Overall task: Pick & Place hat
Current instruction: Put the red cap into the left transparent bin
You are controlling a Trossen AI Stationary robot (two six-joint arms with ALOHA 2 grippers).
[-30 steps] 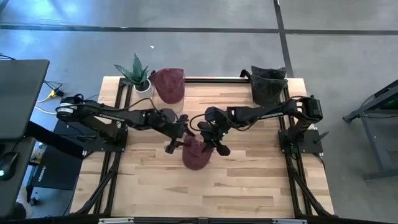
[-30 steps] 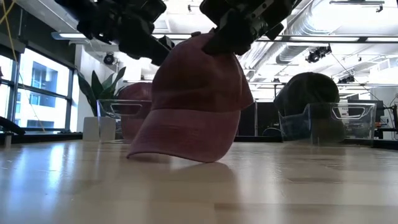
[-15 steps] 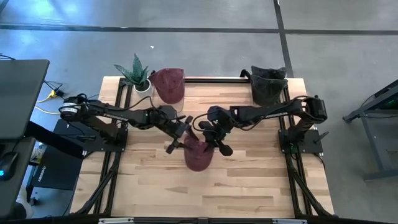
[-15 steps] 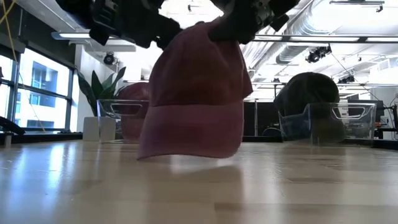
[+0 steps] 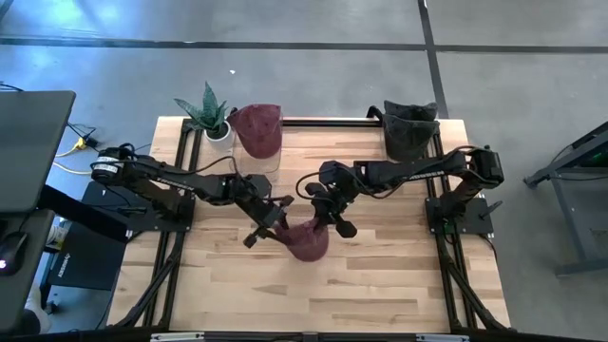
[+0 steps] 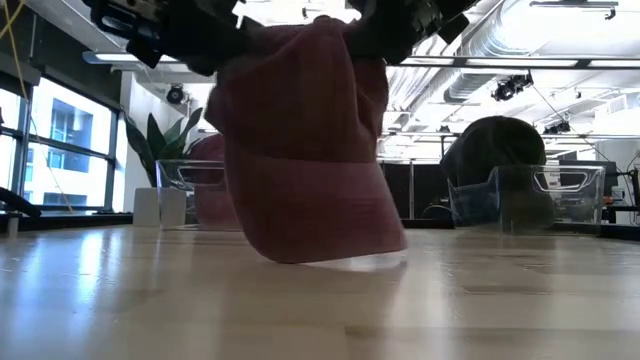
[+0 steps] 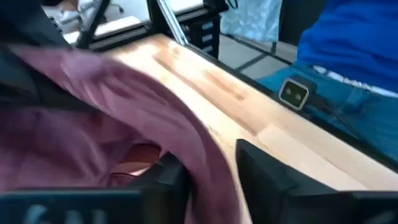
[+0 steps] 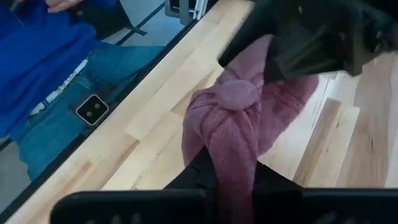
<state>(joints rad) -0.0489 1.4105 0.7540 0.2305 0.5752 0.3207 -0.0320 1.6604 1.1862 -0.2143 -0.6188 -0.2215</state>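
A maroon hat (image 5: 306,241) hangs between my two grippers over the middle of the table. In the low view the hat (image 6: 300,150) droops below both, with its brim (image 6: 345,248) at table height; whether it touches the wood I cannot tell. My left gripper (image 5: 275,226) is at the hat's left side and my right gripper (image 5: 325,220) at its right side. The right is shut on the cloth; the left is still closing. My left gripper is closing on a fold of the hat's cloth (image 7: 208,165) between its two fingers (image 7: 267,177), coming from the table's left and slanting slightly down. The hat sags below the fingers. My right gripper pinches bunched cloth of the hat's crown (image 8: 231,140) between its two fingers, coming from the table's right and slanting down. The cloth is gathered into a knob just ahead of the fingers, and the hat hangs below them.
A clear bin with maroon hats (image 5: 258,131) stands at the back left beside a potted plant (image 5: 211,112). A bin with black hats (image 5: 410,128) stands at the back right. A person in blue (image 8: 43,56) stands beyond the table's near edge.
My left gripper has moved toward the near edge to the hat's left side, turned, and is closing on the cloth. The hat has swung about under the right gripper: its brim, which pointed left and rested on the table, now points right in the low view.
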